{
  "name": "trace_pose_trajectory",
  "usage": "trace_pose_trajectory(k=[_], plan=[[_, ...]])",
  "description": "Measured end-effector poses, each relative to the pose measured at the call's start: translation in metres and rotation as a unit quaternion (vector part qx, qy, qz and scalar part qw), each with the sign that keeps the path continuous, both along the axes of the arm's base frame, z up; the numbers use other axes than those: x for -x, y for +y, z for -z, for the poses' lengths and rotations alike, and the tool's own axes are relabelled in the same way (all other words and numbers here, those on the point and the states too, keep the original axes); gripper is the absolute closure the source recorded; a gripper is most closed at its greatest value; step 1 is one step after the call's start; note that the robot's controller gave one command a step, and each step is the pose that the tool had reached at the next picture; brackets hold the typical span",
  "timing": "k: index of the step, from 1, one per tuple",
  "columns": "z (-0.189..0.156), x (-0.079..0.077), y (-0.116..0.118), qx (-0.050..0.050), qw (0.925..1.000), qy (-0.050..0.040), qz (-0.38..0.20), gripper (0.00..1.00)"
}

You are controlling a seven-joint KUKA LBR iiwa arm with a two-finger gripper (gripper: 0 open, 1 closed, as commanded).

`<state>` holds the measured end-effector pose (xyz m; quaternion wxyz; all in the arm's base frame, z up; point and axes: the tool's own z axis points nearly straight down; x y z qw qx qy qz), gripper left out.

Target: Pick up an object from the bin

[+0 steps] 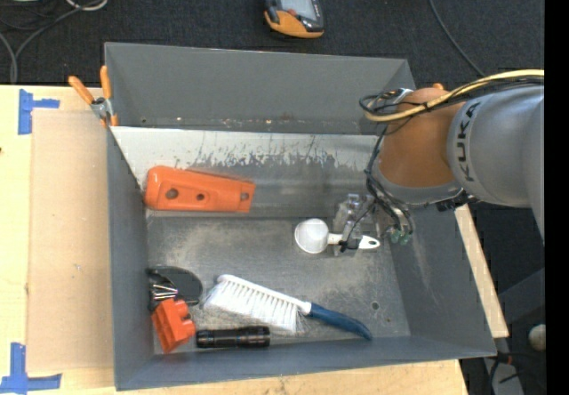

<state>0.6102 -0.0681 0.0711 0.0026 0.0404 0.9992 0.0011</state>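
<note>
My gripper (352, 229) is low in the bin's right half, directly over the handle of a white spoon-like scoop. The scoop (312, 236) lies on the bin floor with its round bowl to the left. The tip of its handle (370, 244) shows just right of the gripper. A brush with white bristles and a blue handle (267, 304) lies below and to the left of the gripper, near the front wall.
An orange handle-shaped block (199, 190) rests against the back slope on the left. A black pen-like stick (233, 338), a small orange block (173, 325) and a dark metal tool (171, 282) lie in the front left corner. The arm with its orange cover comes over the right wall.
</note>
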Motion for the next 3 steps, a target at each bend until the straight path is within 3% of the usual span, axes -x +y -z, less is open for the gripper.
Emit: trace_pose_trajectory(k=[1, 2, 3], plan=[[0.0, 0.0, 0.0, 0.0, 1.0, 0.0, 0.0, 1.0], [-0.028, 0.004, 0.001, -0.001, 1.0, 0.0064, 0.0, 1.0], [-0.059, 0.002, 0.0, -0.001, 1.0, 0.0033, 0.0, 1.0]])
